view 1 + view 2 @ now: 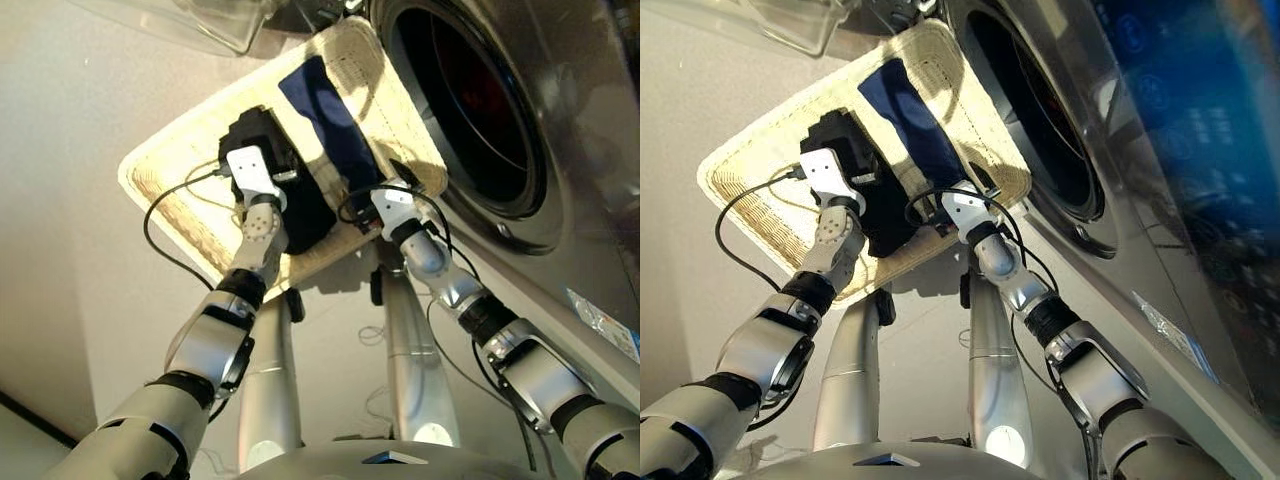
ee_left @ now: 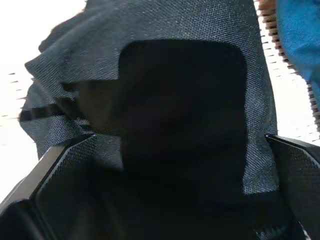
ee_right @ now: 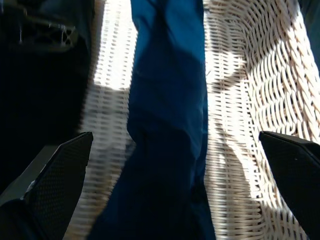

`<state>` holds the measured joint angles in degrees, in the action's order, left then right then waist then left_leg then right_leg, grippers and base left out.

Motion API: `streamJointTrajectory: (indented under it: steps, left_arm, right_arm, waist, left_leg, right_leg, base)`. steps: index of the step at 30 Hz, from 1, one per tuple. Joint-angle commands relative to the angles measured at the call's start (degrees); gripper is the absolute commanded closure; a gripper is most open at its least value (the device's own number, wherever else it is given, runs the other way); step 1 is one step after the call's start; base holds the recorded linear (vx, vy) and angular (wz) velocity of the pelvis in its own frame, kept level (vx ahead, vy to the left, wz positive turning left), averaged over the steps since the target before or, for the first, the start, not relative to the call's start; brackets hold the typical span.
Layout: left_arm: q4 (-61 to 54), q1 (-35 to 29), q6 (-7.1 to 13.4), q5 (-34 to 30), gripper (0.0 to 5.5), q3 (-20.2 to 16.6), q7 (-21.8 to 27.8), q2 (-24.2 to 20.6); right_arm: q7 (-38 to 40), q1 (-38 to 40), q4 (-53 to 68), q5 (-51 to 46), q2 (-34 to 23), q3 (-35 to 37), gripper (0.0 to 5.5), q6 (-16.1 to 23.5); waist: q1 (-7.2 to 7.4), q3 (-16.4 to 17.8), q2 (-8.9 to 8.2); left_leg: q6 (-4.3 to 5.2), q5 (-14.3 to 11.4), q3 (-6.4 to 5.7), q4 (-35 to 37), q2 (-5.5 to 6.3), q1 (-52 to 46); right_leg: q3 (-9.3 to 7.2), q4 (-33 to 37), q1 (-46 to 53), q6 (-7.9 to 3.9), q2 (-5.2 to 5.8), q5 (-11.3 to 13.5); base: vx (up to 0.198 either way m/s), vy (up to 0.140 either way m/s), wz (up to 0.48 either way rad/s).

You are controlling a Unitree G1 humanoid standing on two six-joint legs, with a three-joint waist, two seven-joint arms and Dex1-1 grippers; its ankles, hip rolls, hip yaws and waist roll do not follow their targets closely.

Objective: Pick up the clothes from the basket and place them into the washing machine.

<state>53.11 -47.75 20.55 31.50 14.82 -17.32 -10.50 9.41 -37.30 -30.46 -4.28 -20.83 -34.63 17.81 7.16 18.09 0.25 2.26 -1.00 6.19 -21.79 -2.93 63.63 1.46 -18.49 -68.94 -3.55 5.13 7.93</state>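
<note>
Both grippers down in the basket, beside the open washer

The left gripper (image 1: 262,150), fingers spread, presses around the black garment (image 2: 190,100); the right gripper (image 3: 175,165) hangs wide open over the navy garment (image 1: 325,115). Both garments lie in the basket (image 1: 160,185), with the washing machine (image 1: 480,110) just beyond, a red-orange garment (image 1: 470,80) showing in its drum

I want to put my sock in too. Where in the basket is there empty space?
Bare weave shows in the basket on the outer side of the black garment, and in a strip between the navy garment and the rim nearest the washing machine. The middle is crowded: both garments, the left gripper and right gripper.
</note>
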Motion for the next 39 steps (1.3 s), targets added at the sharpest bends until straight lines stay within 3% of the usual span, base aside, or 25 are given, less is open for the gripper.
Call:
streamJointTrajectory:
  steps: [1, 2, 3, 4, 15, 16, 20, 24, 25, 27, 31, 39]
  left_arm:
    - [0.6, -0.6, 1.1, -0.8, 1.96, -2.5, -0.3, -1.6]
    - [0.6, -0.5, 1.2, -0.6, 3.24, -2.6, -0.3, -1.7]
    - [0.6, -0.4, 1.2, -0.6, 5.35, -2.6, -0.3, -1.7]
    - [0.3, -0.3, 1.5, -0.5, 5.50, -2.7, -0.1, -1.7]
    - [-7.0, 6.5, 4.4, 1.3, 5.50, -1.4, 3.4, 0.3]
    - [-9.2, 8.5, 5.1, 2.1, 5.50, -0.7, 4.8, 1.1]
    - [-12.9, 11.9, 5.8, 3.9, 5.50, 0.7, 6.3, 3.3]
    - [-16.5, 14.6, 6.0, 5.5, 5.50, 2.4, 7.5, 4.8]
    - [-17.5, 15.2, 6.3, 5.9, 5.50, 2.9, 7.7, 5.2]
    - [-19.3, 16.3, 6.2, 6.2, 5.50, 3.6, 8.1, 5.5]
    - [-22.5, 17.3, 6.5, 7.8, 5.50, 5.4, 8.4, 6.4]
    - [-29.9, 19.5, 6.8, 12.3, 5.50, 7.9, 9.9, 7.0]
  right_arm:
    - [0.3, -0.2, 5.6, 2.5, 2.1, -0.6, 0.00, 3.3]
    - [0.1, 0.1, 5.3, 2.5, 2.2, -0.6, 0.00, 3.3]
    - [0.1, 0.1, 5.3, 2.5, 2.2, -0.6, 0.00, 3.3]
    - [-0.2, 0.4, 5.0, 2.6, 2.2, -0.7, 0.00, 3.3]
    - [-2.2, 0.9, 1.6, 9.7, 0.6, -5.1, 0.00, 2.5]
    - [-3.1, 0.9, 1.0, 11.6, 0.2, -7.0, 0.00, 2.1]
    - [-4.7, 1.3, -1.8, 13.5, 2.1, -9.9, 0.00, 1.4]
    - [-5.1, 2.2, -3.6, 14.0, 4.6, -11.2, 0.00, 0.9]
    - [-5.1, 2.2, -4.1, 14.0, 5.5, -11.6, 0.00, 0.9]
    - [-4.8, 2.1, -4.3, 14.8, 6.3, -11.9, 0.00, 0.6]
    - [-3.4, 1.7, -6.4, 15.4, 8.9, -12.6, 0.00, 0.0]
    - [-0.3, -0.9, -8.6, 15.5, 11.7, -12.2, 0.00, -1.0]
  waist:
    - [1.60, 0.1, 0.03]
    - [1.60, -0.2, 0.05]
    - [1.61, -0.2, 0.06]
    - [1.59, -0.6, 0.18]
    - [-0.21, -2.9, 1.33]
    - [-0.97, -3.2, 1.43]
    - [-2.53, -3.5, 1.75]
    - [-3.61, -4.0, 1.97]
    - [-3.70, -3.7, 1.84]
    - [-4.08, -3.8, 2.12]
    - [-4.89, -3.9, 2.75]
    - [-6.09, -3.9, 4.14]
  left_leg:
    - [-5.53, -4.8, -3.46, -3.7, 3.14, 1.8]
    - [-5.58, -4.9, -3.49, -3.9, 3.14, 2.1]
    - [-5.58, -4.9, -3.50, -3.9, 3.14, 2.2]
    - [-5.49, -4.8, -3.81, -3.8, 3.32, 2.2]
    - [-3.78, -2.1, -4.04, 3.9, 4.86, -6.6]
    - [-3.11, -0.8, -4.08, 6.9, 5.37, -10.2]
    - [-2.10, 1.9, -4.69, 12.9, 6.09, -18.1]
    - [-1.78, 3.8, -5.44, 17.2, 6.33, -23.8]
    - [-2.05, 5.9, -5.18, 17.9, 6.65, -24.3]
    - [-2.00, 6.6, -5.46, 19.6, 6.60, -26.1]
    - [-2.01, 7.4, -6.02, 21.3, 6.63, -28.5]
    - [-2.34, 7.5, -6.69, 20.6, 7.16, -28.0]
  right_leg:
    - [-4.80, -3.8, -0.1, -0.73, -4.54, -3.5]
    - [-4.87, -4.1, -0.3, -0.65, -4.55, -3.6]
    - [-4.88, -4.1, -0.4, -0.65, -4.54, -3.6]
    - [-4.85, -4.0, -0.4, -0.57, -4.43, -3.7]
    - [-5.82, 2.2, 8.5, -0.62, -2.67, -1.7]
    - [-6.24, 4.6, 12.3, -0.82, -2.21, -1.0]
    - [-7.39, 9.7, 20.6, -1.21, -2.11, -0.1]
    - [-8.59, 13.0, 26.5, -1.37, -2.03, 0.3]
    - [-9.16, 13.7, 27.0, -0.90, -1.67, 1.8]
    - [-9.54, 14.7, 28.6, -0.93, -1.63, 2.0]
    - [-10.23, 15.4, 30.6, -0.91, -1.57, 1.9]
    - [-10.00, 14.7, 30.3, -0.48, -1.54, 1.5]
  base:
    - [0.000, 0.000, 0.000]
    - [0.000, 0.000, 0.000]
    - [0.000, 0.000, 0.000]
    - [0.000, 0.000, 0.000]
    - [0.000, 0.000, 0.000]
    - [0.016, -0.065, 0.044]
    - [0.025, -0.072, 0.076]
    - [0.011, -0.054, 0.135]
    - [-0.073, -0.039, 0.075]
    - [-0.038, -0.012, 0.030]
    - [0.000, 0.000, 0.000]
    - [0.000, 0.000, 0.000]
